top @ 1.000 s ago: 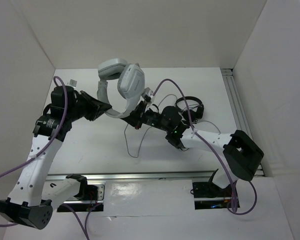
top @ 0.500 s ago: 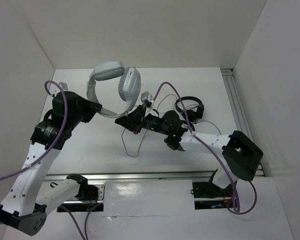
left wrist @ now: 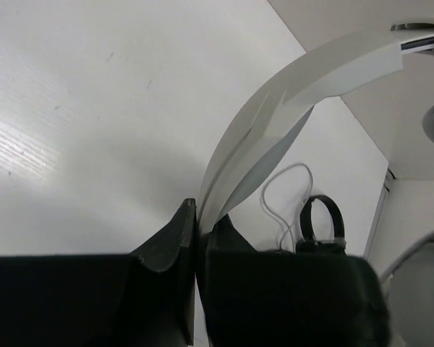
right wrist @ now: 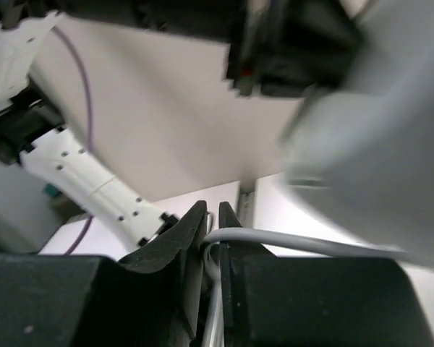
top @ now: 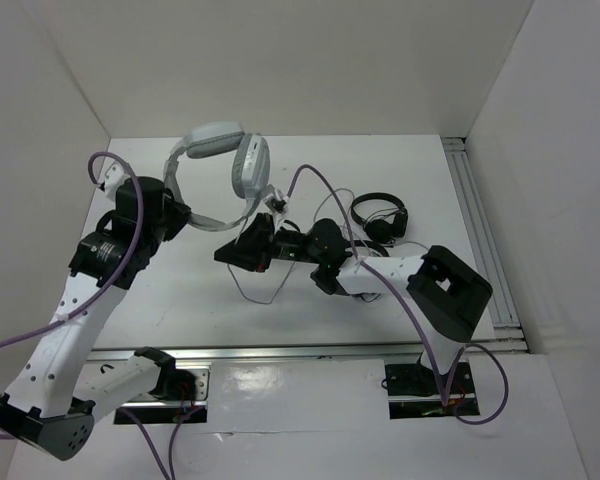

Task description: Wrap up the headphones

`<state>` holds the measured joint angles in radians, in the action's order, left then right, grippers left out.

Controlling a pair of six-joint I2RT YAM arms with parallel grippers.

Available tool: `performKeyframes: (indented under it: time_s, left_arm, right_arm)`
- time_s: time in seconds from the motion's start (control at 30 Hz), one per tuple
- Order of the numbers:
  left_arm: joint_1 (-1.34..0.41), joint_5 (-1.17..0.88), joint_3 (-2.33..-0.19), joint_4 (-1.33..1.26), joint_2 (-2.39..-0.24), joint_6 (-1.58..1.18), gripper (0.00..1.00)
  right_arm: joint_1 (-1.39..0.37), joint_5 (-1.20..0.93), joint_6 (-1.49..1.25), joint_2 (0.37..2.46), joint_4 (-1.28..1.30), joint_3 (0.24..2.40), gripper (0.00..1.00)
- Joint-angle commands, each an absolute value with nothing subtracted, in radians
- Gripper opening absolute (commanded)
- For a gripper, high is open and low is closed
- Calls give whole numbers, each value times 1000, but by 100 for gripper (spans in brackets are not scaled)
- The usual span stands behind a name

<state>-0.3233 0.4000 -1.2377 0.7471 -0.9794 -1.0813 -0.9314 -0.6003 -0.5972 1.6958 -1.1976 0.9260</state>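
The light grey headphones (top: pixel 242 165) hang above the back of the table, earcups up and the headband (left wrist: pixel 275 116) curving down to my left gripper (left wrist: pixel 197 210), which is shut on the band's thin edge. In the top view the left gripper (top: pixel 187 217) sits left of the earcups. My right gripper (top: pixel 228 254) lies just below and right of them, pointing left. Its jaws (right wrist: pixel 211 210) stand nearly together with the thin grey cable (right wrist: pixel 311 244) pinched between them. A slack loop of cable (top: pixel 255 292) rests on the table below that gripper. A blurred earcup (right wrist: pixel 376 144) fills the upper right of the right wrist view.
Small black on-ear headphones (top: pixel 380 213) lie on the table right of centre, behind the right arm, and show in the left wrist view as black headphones (left wrist: pixel 322 220). White walls close in the left, back and right. A metal rail (top: pixel 475 220) runs along the right side.
Both arms have shifted left, carrying the headphones left with them. The right gripper has slid left and toward the front along the cable, its jaws easing slightly apart.
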Motion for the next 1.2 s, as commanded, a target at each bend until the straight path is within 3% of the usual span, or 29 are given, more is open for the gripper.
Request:
performKeyframes:
  time_s: [0.0, 0.4, 0.57, 0.63, 0.73, 1.0, 1.17]
  left_arm:
    - [-307, 531, -1289, 549, -1017, -1138, 0]
    - [-186, 538, -1330, 540, -1127, -1083, 0]
    - [-146, 557, -1364, 529, -1209, -1051, 0]
    - [-135, 569, -1373, 529, -1241, -1039, 0]
    - [-135, 598, -1373, 529, -1261, -1000, 0]
    - [-202, 747, -1465, 649, -1419, -744, 0]
    - [-242, 660, -1396, 565, -1462, -612, 0]
  right_arm:
    - [-997, -784, -683, 1732, -1451, 991, 21]
    - [-1017, -753, -710, 1709, -1531, 911, 32]
    - [-1037, -764, -589, 1619, -1330, 920, 34]
    - [-1046, -733, -485, 1570, -1154, 930, 15]
    - [-1055, -674, -341, 1526, -881, 983, 0]
    - [-1075, -483, 70, 1525, -22, 1363, 0]
    - [-1075, -312, 247, 1557, 360, 1627, 0]
